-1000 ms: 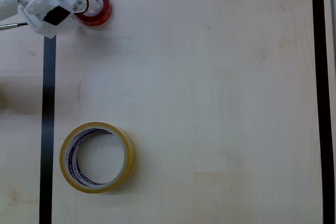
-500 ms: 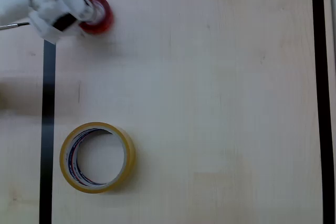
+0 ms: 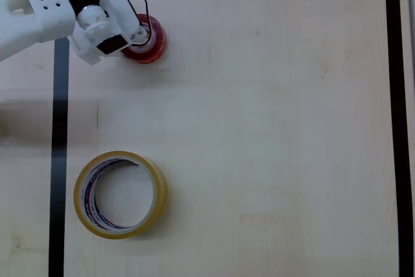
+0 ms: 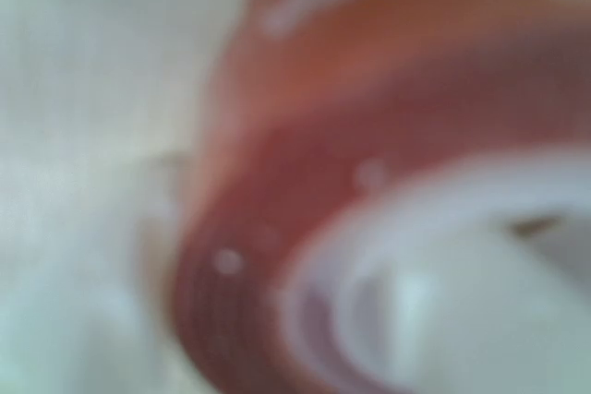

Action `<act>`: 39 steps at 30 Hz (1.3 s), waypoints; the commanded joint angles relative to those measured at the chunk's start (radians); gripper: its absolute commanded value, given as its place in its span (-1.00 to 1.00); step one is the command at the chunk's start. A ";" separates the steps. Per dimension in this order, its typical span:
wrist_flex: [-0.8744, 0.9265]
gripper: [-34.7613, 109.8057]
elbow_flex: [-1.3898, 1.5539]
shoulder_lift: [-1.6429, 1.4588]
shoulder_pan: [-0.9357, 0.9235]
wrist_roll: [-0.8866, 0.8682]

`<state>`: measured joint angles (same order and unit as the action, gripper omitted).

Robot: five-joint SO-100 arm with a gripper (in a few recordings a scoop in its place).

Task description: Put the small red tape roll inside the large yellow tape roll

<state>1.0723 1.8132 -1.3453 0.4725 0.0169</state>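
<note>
In the overhead view the small red tape roll (image 3: 154, 45) is at the upper left of the table, inside the black border. My white gripper (image 3: 139, 34) reaches in from the left and is shut on it, one finger over its whitish core. The large yellow tape roll (image 3: 120, 194) lies flat at the lower left, well below the red roll, its blue and red printed core showing. The wrist view is blurred and very close on the red roll (image 4: 305, 163) and its pale inner core (image 4: 443, 274).
A black tape border (image 3: 59, 128) frames the light wooden table (image 3: 272, 128) along the left, top and right. My white arm (image 3: 39, 11) enters from the upper left corner.
The gripper has moved right and down from the top-left corner, and the red roll has travelled with it. The yellow roll has not moved.
</note>
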 commanded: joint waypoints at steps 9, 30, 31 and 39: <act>0.253 -0.52 -0.186 -0.288 -0.083 0.077; 0.347 -0.52 -0.376 -0.430 -0.741 0.259; 0.344 -0.52 -0.354 -0.443 -0.755 0.264; 0.321 -0.52 -0.150 -0.618 -0.804 0.275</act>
<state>1.3944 1.6245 -1.7886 -0.3083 0.2654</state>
